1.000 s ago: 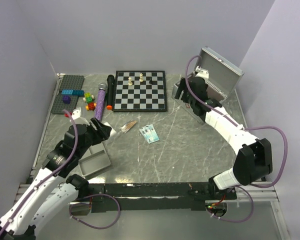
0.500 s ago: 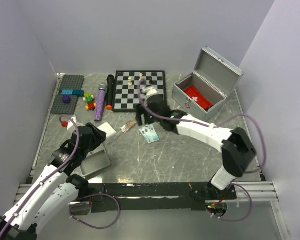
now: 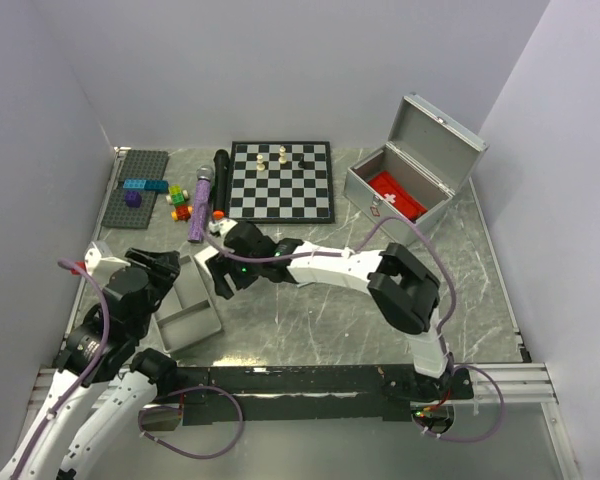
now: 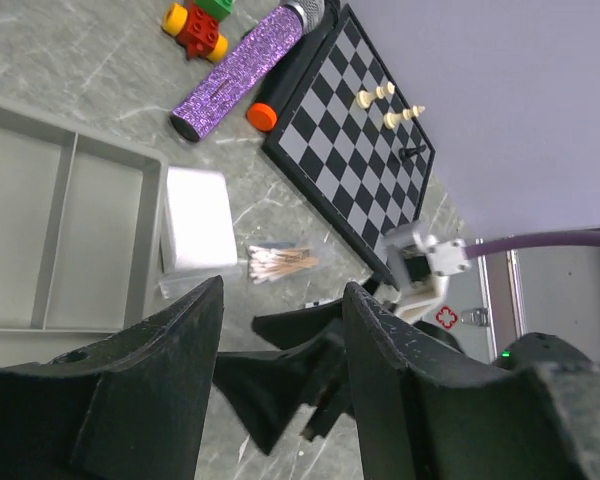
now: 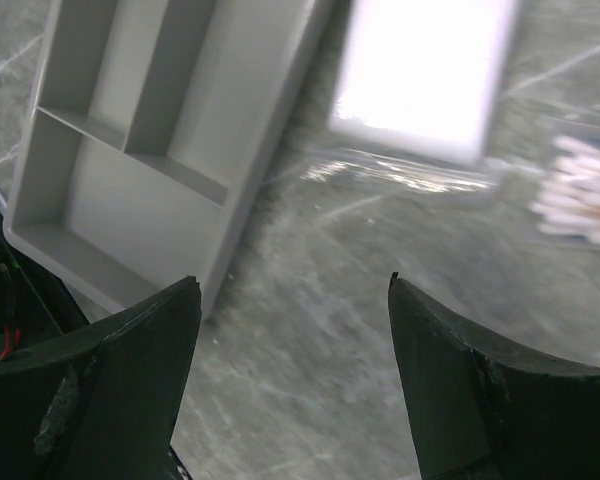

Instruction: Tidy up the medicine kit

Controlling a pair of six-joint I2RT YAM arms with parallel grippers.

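Observation:
The open metal medicine kit with a red pouch inside stands at the back right. My right gripper reaches far left, open and empty, low over the table beside the grey divided tray. In the right wrist view its jaws stand wide, with the tray, a white pad in clear wrap and cotton swabs ahead. My left gripper is open and empty above the tray's left side. Its wrist view shows the pad, the swabs and the tray.
A chessboard with a few pieces lies at the back centre. A purple microphone, a black microphone, toy bricks and a grey brick plate lie at the back left. Walls close three sides.
My right arm swung from the kit across the table to the left, ending by the tray and now covering the small packets. My left arm drew back toward the near left.

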